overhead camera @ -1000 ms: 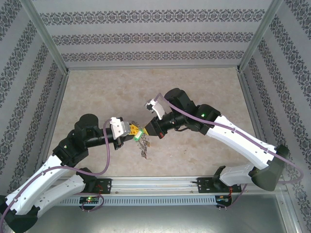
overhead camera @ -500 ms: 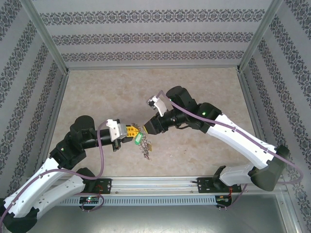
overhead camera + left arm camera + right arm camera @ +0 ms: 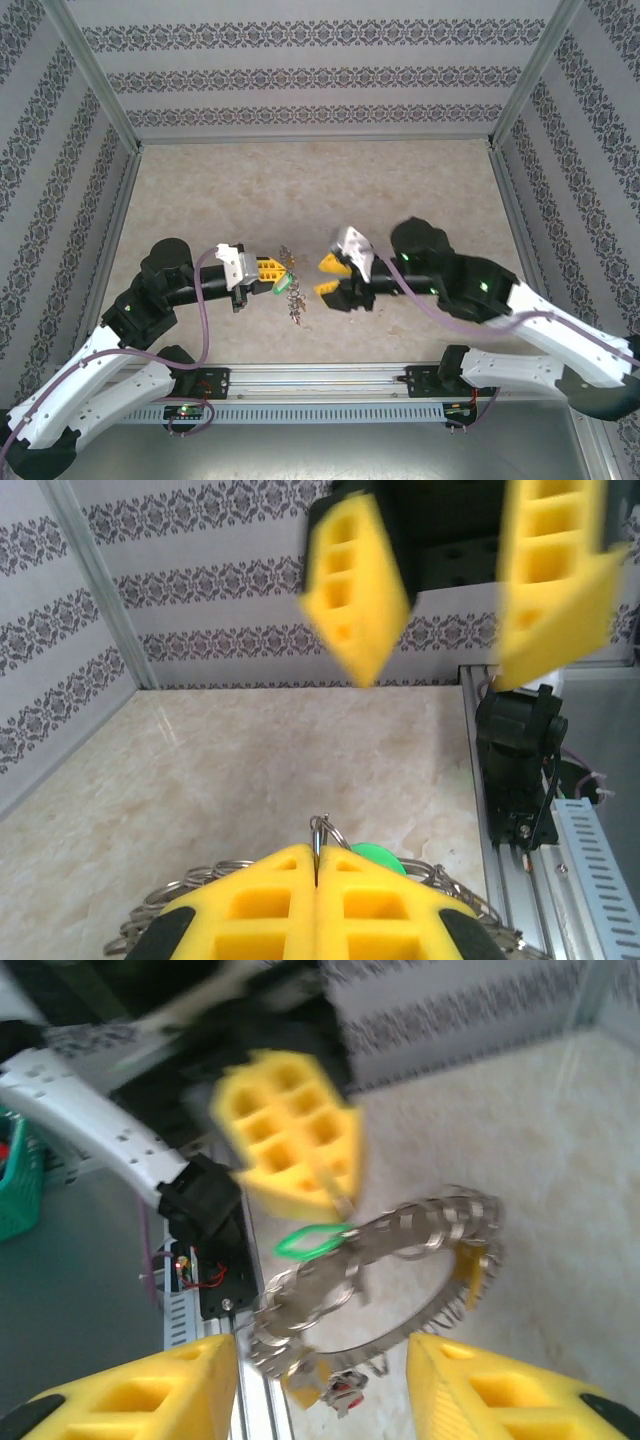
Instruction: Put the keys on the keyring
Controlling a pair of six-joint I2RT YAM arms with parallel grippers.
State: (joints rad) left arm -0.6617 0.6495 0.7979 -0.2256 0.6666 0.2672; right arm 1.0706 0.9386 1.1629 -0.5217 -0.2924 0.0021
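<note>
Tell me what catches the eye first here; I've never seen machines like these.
First comes the keyring, a spiky wreath of small silvery keys, pinched near the middle of the table by the shut yellow left claw. Facing it from the right, the right claw stands open, its two yellow fingers spread apart. A bright green tag peeks out just past the left claw's tips, beside the ring.

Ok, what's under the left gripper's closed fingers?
The keyring hangs below the left gripper, its fringe of small keys spreading to both sides, with a green tag just past the fingertips. In the wrist view the fingers cover the ring's middle, so what lies there cannot be told.
</note>
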